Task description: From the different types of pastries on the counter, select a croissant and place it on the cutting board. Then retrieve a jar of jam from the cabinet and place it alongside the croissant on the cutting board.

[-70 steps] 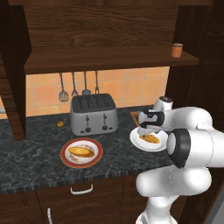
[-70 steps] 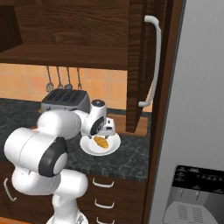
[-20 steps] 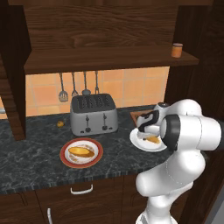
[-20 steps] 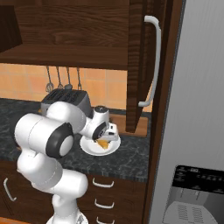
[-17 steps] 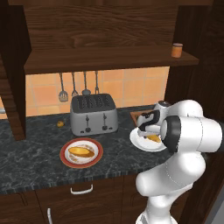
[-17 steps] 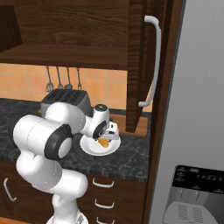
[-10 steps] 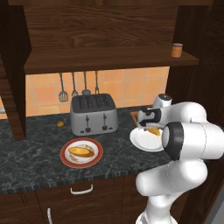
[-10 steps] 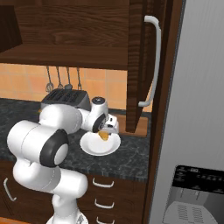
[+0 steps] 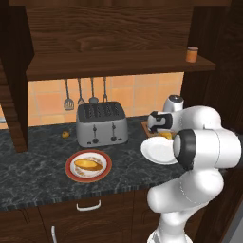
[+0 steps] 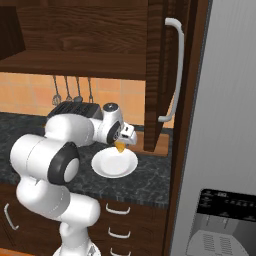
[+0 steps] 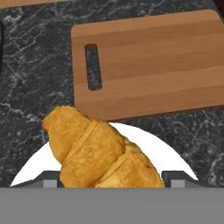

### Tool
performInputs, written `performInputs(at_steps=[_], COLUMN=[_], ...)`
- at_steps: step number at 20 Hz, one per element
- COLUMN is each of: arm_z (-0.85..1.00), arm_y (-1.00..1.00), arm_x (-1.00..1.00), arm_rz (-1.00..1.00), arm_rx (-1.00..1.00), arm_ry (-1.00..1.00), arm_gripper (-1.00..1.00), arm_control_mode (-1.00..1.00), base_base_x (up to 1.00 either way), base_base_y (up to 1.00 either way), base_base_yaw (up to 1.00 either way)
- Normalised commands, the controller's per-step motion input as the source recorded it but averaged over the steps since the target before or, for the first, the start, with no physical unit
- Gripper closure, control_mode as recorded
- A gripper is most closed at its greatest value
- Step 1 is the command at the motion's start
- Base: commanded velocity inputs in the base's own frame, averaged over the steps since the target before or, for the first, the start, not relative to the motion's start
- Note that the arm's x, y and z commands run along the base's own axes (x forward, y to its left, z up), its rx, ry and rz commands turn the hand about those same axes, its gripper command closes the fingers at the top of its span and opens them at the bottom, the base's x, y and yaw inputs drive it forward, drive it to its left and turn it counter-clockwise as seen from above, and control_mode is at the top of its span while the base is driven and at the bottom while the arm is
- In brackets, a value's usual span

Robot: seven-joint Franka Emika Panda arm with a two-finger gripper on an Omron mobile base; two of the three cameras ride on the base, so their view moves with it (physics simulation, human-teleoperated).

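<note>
The gripper is holding the croissant between its fingers, above the white plate, near the board.

No readable text, labels, brand names, numbers or signs appear anywhere. A dark panel low on the grey appliance door in the right base view carries tiny pale marks, too small and blurred to read.
</note>
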Motion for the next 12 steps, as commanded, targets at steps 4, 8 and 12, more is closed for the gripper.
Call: performInputs(at_steps=[4,8,12], arm_z=[0.00,0.00,0.00], arm_y=[-0.02,-0.02,-0.15], arm_x=[0.23,0.32,0.26], arm_rz=[0.00,-0.02,-0.04], arm_rx=[0.00,0.00,0.00], arm_ry=[-0.03,-0.06,0.00], arm_gripper=[1.00,1.00,1.00], arm_control_mode=[-1.00,-1.00,-1.00], base_base_x=[0.00,0.00,0.00], base_base_y=[0.00,0.00,0.00], base_base_yaw=[0.00,0.00,0.00])
